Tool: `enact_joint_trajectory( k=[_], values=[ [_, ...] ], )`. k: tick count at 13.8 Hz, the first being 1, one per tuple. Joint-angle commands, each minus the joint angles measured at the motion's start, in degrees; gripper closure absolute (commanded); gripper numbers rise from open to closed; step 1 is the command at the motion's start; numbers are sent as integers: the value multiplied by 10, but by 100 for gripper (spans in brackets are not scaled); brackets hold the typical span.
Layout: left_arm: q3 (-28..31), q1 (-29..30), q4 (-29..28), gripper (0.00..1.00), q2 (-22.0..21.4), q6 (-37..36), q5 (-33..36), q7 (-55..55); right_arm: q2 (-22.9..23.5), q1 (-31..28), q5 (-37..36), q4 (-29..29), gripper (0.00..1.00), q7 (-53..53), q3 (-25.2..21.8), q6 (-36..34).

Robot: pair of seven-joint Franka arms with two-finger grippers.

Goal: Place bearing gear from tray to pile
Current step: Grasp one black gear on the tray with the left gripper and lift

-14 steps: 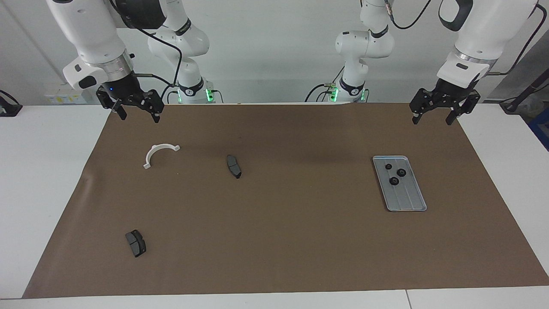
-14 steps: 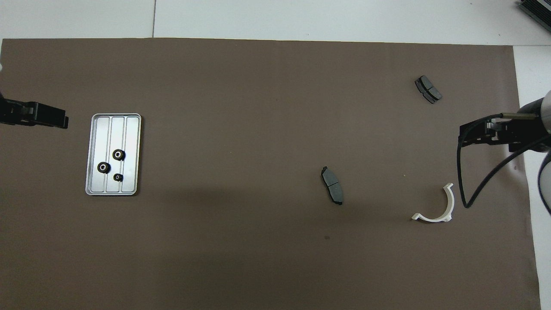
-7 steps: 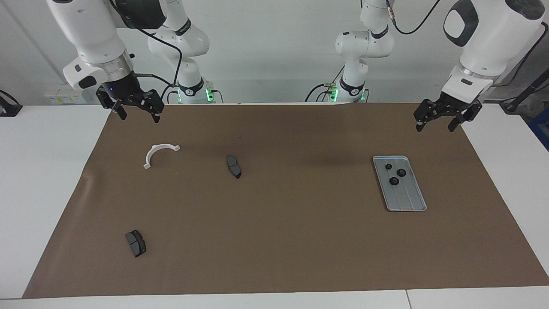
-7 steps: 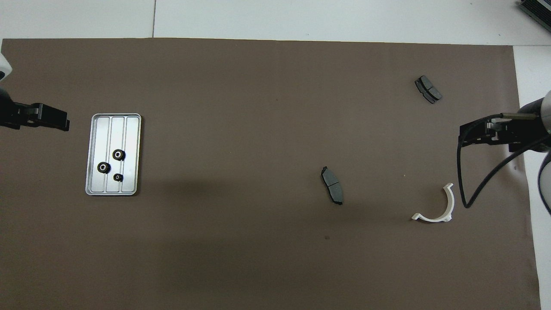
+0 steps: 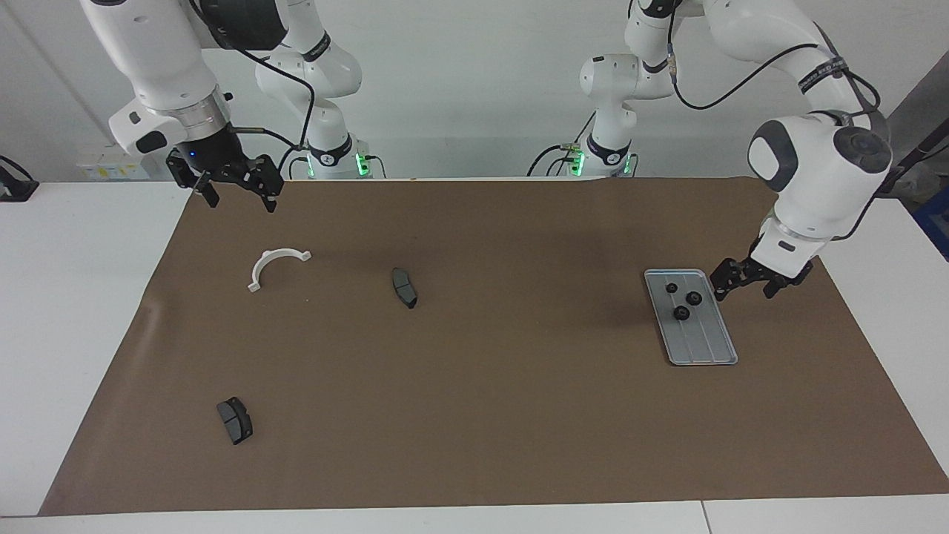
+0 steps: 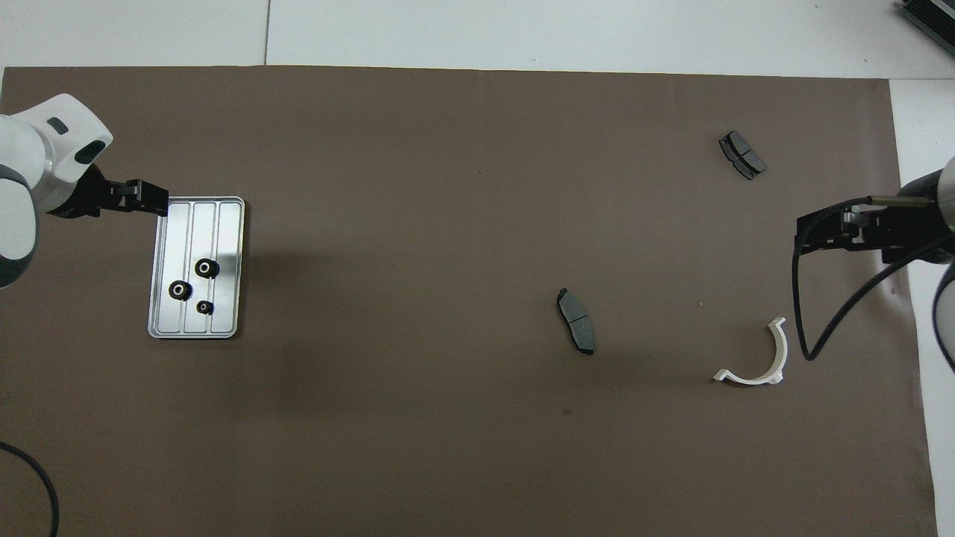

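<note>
The left pincer (image 5: 749, 287) is seen well above the table beside the tray (image 5: 708, 345), at its edge toward the left arm's end of the bench, with its jaws spread wide and nothing held. Three gears (image 5: 683, 299) are found lying on the tray, in the half nearer the robots – none has been lifted yet. The step in hand is judged to be the approach for the first pick. For the next move, the pincer would need to be brought over one gear, lowered round it and closed, without the tray rim being struck. The pile – a bracket (image 5: 276, 265) and two brake pads (image 5: 404, 287) – is spread toward the right arm's end, well apart from the tray. The right pincer (image 5: 236, 191) is held waiting, open and empty, over the mat (image 5: 474, 415) edge at the right arm's end.
</note>
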Motion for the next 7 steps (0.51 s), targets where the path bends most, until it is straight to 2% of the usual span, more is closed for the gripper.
enact_joint_trajectory(
  k=[1,4,7],
  values=[
    [-1,6,-47,0,26,73,-8,10,-1,-6,12,-1,0,-14,2,-6],
    [-1,13,-93,0,32,122,-8,11,-1,-6,12,-1,0,-14,2,-6],
    [-3,6,-128,10,30,133,-8,5,-1,-6,12,-1,0,-14,2,-6]
  ],
)
